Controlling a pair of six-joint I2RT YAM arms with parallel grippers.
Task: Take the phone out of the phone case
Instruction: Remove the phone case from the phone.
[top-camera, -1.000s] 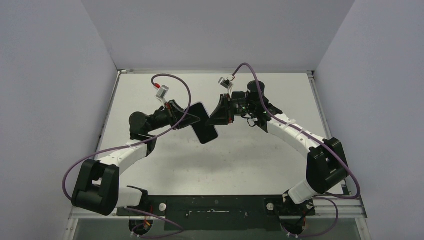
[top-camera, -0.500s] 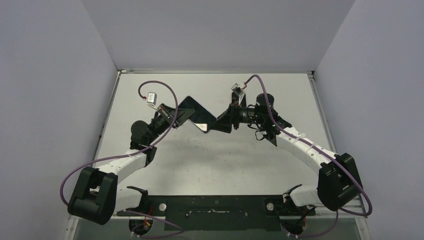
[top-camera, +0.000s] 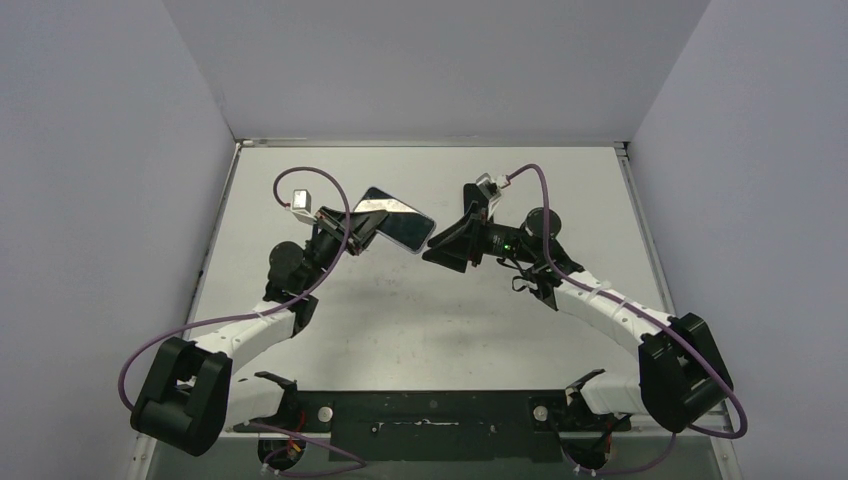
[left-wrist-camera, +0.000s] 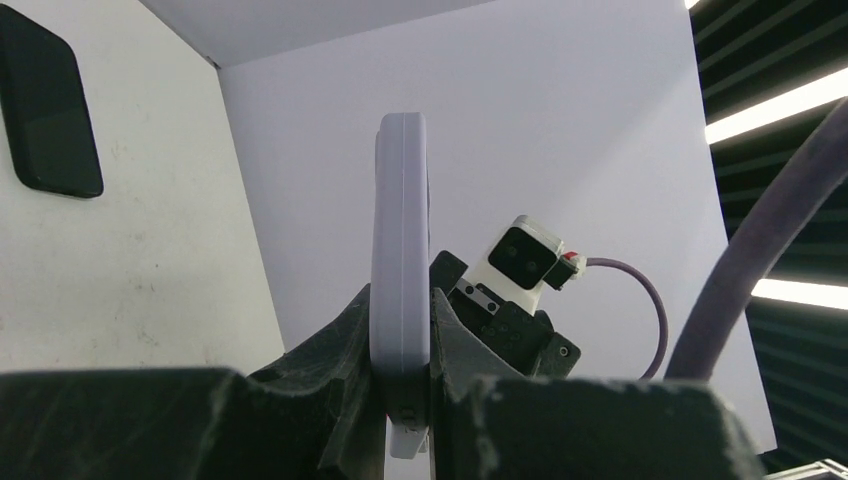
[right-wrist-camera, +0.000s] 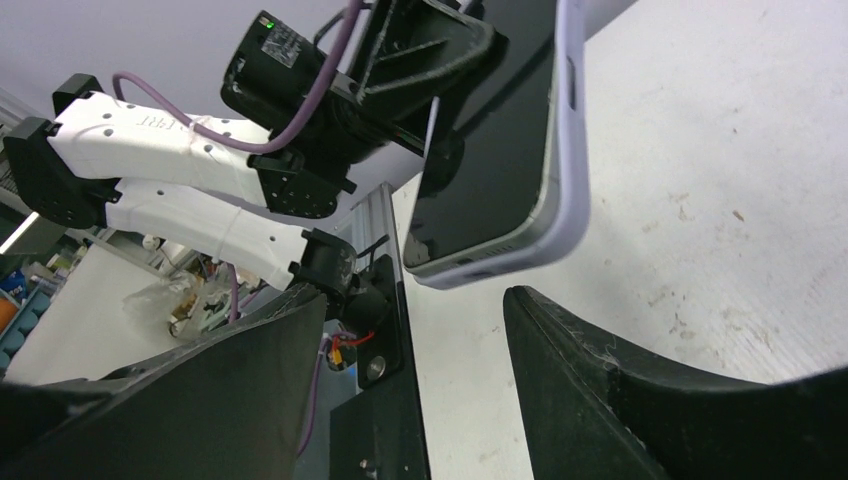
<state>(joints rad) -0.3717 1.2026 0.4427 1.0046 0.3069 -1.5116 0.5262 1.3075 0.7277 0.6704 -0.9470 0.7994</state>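
The phone (top-camera: 398, 222) has a black screen and sits inside its lavender phone case (right-wrist-camera: 570, 150). It is held up off the table. My left gripper (top-camera: 365, 225) is shut on its left end. In the left wrist view the case (left-wrist-camera: 400, 230) stands edge-on between the two fingers of the left gripper (left-wrist-camera: 400, 310). My right gripper (top-camera: 445, 240) is open just right of the phone's free end, not touching it. In the right wrist view the phone (right-wrist-camera: 495, 140) hangs above the gap of the right gripper (right-wrist-camera: 415, 300).
The white table (top-camera: 420, 320) lies below both arms, walled on three sides. A dark rounded-rectangle patch (left-wrist-camera: 45, 105) shows on the table in the left wrist view; I cannot tell whether it is a shadow or an object. The black base rail (top-camera: 430, 412) runs along the near edge.
The right gripper, shut at the phone's end a second ago, has opened and drawn back to the right. The left gripper has swung the phone towards the back.
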